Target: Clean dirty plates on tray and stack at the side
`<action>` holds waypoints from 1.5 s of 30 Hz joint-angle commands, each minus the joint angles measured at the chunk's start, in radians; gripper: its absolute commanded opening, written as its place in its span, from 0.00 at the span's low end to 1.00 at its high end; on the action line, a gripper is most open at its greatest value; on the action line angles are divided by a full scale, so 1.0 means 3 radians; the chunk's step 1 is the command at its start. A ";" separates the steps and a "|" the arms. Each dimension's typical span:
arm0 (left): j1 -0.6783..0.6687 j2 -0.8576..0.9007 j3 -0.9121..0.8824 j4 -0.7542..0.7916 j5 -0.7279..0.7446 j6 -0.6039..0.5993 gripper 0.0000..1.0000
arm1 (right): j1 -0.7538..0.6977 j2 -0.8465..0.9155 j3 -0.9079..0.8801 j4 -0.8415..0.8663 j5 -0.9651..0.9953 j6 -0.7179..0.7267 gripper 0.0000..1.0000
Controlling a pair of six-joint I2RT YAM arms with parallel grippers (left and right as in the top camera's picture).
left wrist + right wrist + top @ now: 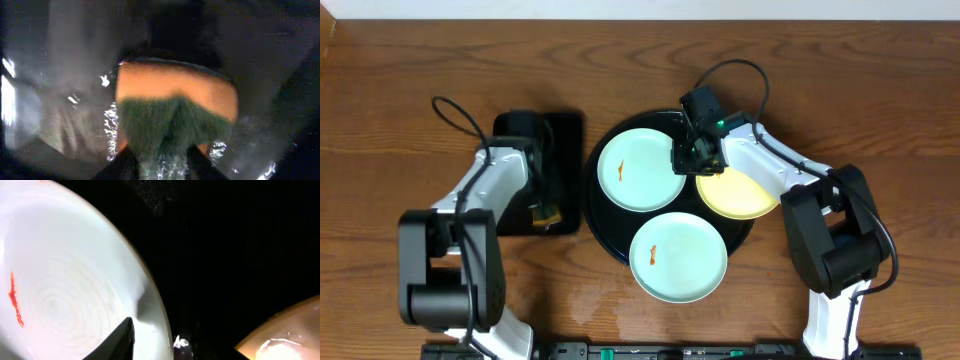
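Note:
The round black tray point(610, 232) holds three plates. A mint plate point(640, 170) with an orange smear lies at the upper left, another smeared mint plate point(678, 256) at the front, and a yellow plate point(735, 192) on the right. My right gripper point(692, 152) is open at the upper mint plate's right edge. In the right wrist view one finger is over the plate point(65, 290), the other over the tray point(225, 255), and the rim runs between them point(152, 347). My left gripper point(162, 167) is shut on an orange-and-green sponge point(175, 95).
A smaller rectangular black tray point(565, 130) lies left of the round one, and the left gripper point(545, 212) and sponge are over it. It looks wet and shiny in the left wrist view. Brown wood tabletop point(880, 100) surrounds both trays.

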 commanded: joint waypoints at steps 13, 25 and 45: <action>-0.0047 -0.0080 0.0918 -0.0879 0.0005 0.0056 0.07 | 0.0102 0.0100 -0.0024 0.0088 0.0123 -0.0075 0.06; -0.0725 -0.0154 0.1128 -0.0484 0.0529 -0.0080 0.07 | 0.0041 0.0270 -0.0024 0.0057 0.0123 0.0292 0.01; -0.1286 0.0956 0.1086 0.0594 0.0510 -0.0306 0.08 | -0.0167 0.0262 -0.0022 -0.0128 0.0122 0.0163 0.01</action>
